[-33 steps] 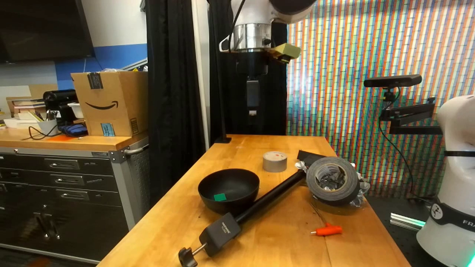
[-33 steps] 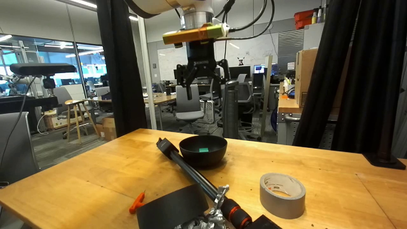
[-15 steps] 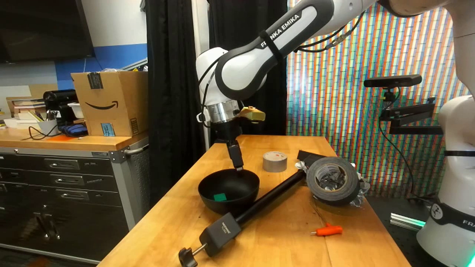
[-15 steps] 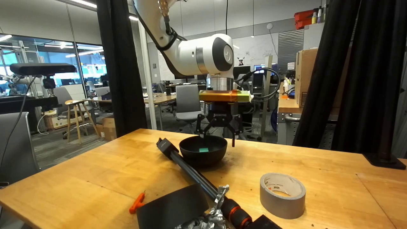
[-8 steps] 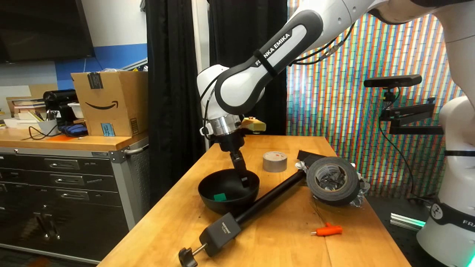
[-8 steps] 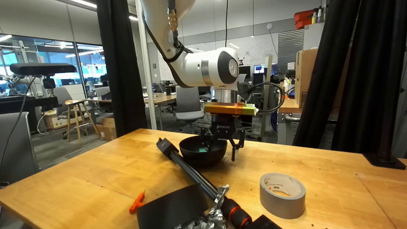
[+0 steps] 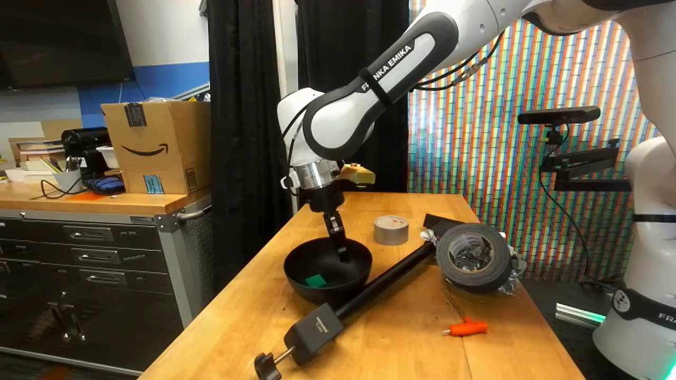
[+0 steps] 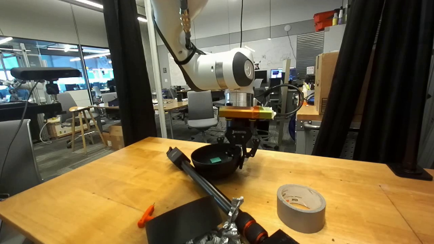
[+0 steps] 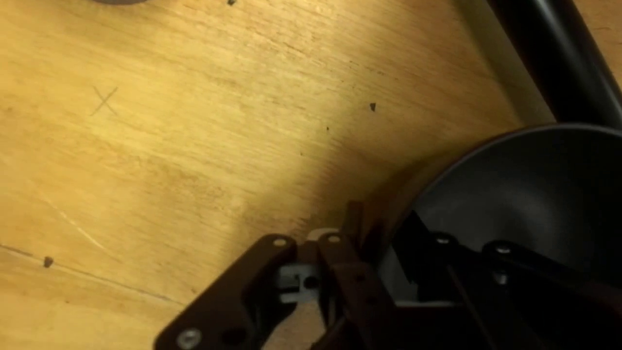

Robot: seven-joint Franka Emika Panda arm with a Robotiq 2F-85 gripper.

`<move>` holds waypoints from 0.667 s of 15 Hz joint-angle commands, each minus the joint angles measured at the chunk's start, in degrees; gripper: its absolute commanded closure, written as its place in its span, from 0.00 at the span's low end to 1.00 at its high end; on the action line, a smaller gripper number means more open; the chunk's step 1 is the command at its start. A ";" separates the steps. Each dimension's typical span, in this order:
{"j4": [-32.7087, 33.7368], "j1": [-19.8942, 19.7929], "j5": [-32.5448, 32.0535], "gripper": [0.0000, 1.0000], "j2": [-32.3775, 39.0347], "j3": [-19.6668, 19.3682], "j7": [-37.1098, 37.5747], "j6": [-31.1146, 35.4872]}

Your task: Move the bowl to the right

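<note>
Wrist view, claw [image 9: 382,236]: closed narrowly over the rim of the bowl [image 9: 515,194], with one finger inside and one outside; judged to have hold of the wall. Bowl, black: was found between the bar [image 8: 203,183] and an edge of the tabletop [image 8: 84,203], just beside the former and well apart from the grey tape [image 8: 301,210], in both exterior views. Not determinable: whether touching the bar. Not yet lifted. Progress, as judged: reached and seemingly grasped; carry to the right not yet done. Left over: transport, setting down, release, withdrawal. Orientation: pointed mouth upward, perhaps slightly tilted, with a green patch [image 8: 215,160] visible inside; being round, showed no long axis.
</note>
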 commanded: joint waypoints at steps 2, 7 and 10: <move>1.60 0.55 -2.25 0.98 -3.43 0.26 1.42 -1.06; 1.60 1.59 -5.00 0.95 -10.51 0.25 3.18 -1.93; 1.54 2.19 -7.03 0.95 -16.15 0.17 4.65 -2.89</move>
